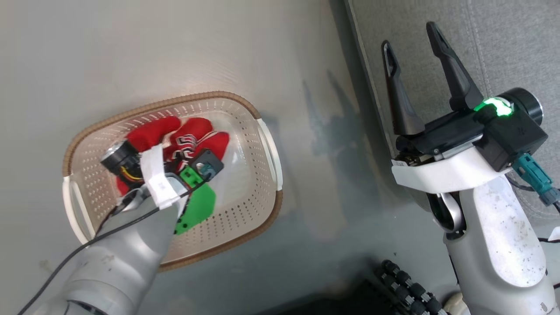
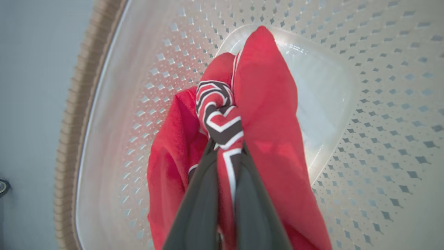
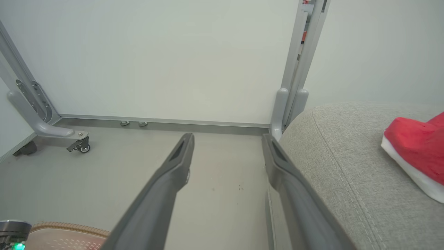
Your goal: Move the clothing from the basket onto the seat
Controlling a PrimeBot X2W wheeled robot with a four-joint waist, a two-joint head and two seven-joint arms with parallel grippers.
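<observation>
The basket [image 1: 205, 94] stands on the floor at the left of the head view, and my left arm [image 1: 144, 183] reaches down into it. Inside lies red clothing [image 1: 153, 131]. In the left wrist view my left gripper [image 2: 227, 146] is shut on a fold of the red jersey [image 2: 218, 114] with black-and-white lettering, and more red cloth [image 2: 270, 104] bunches around the fingers. My right gripper [image 1: 407, 34] is open and holds nothing, raised beside the edge of the grey seat [image 1: 503, 43]. It is seen open again [image 3: 227, 139] next to the seat [image 3: 340, 156].
A red soft item with a white edge [image 3: 412, 146] lies on the seat. A wheeled partition frame [image 3: 78, 146] and a white wall stand beyond the floor. The basket rim [image 3: 66, 227] shows at lower left. A dark ribbed part [image 1: 407, 284] sits at the lower edge of the head view.
</observation>
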